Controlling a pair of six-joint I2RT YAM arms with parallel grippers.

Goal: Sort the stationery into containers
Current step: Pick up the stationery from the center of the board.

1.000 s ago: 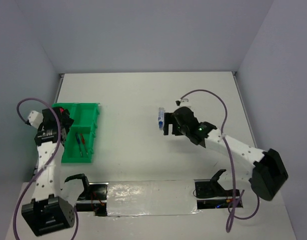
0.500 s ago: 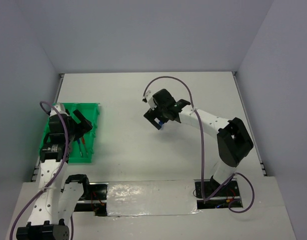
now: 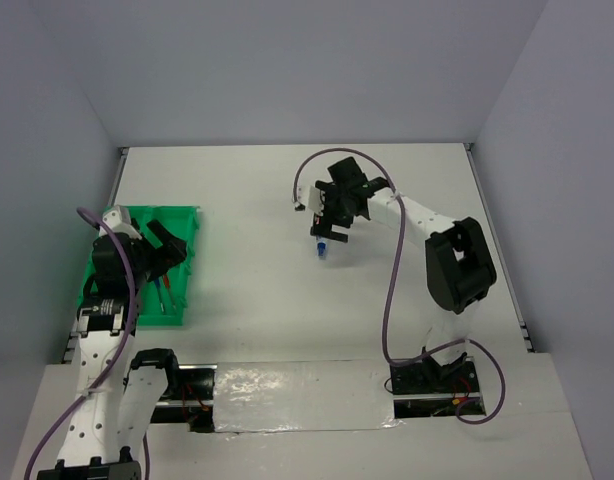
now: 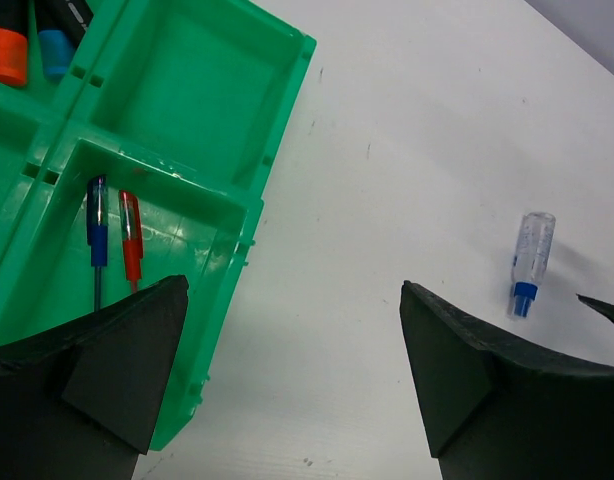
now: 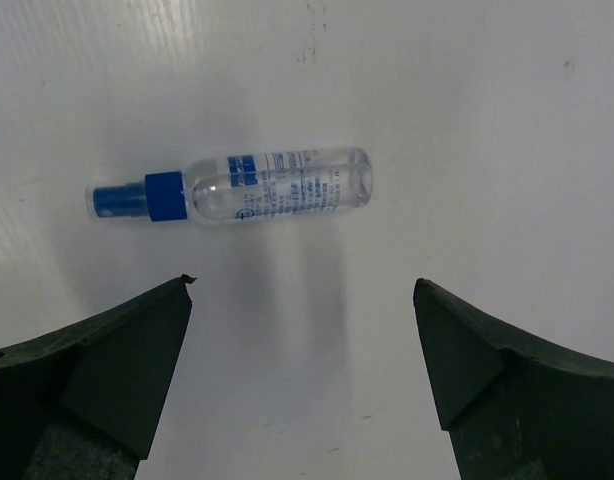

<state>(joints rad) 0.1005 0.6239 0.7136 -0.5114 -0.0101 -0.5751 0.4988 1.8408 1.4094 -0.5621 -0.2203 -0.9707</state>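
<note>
One small clear spray bottle (image 5: 257, 187), blue cap, lying flat on the white table (image 3: 257, 190) near the centre of the overhead frame, well apart from the green tray (image 4: 187, 90) at middle left

Long axis: runs across the right wrist frame, cap to the left, in line with the gap of the right pincer (image 5: 302, 290)

Right pincer: spread wide, empty, hovering close; bottle sits just above its fingertips in frame; much the nearer arm; probably needs a quarter wrist turn to close across the barrel

Left pincer (image 4: 294, 290): spread wide, empty, over the tray's right edge

Tray contents, lower compartment: red pen (image 4: 131, 235), blue pen (image 4: 97, 235), side by side
</note>
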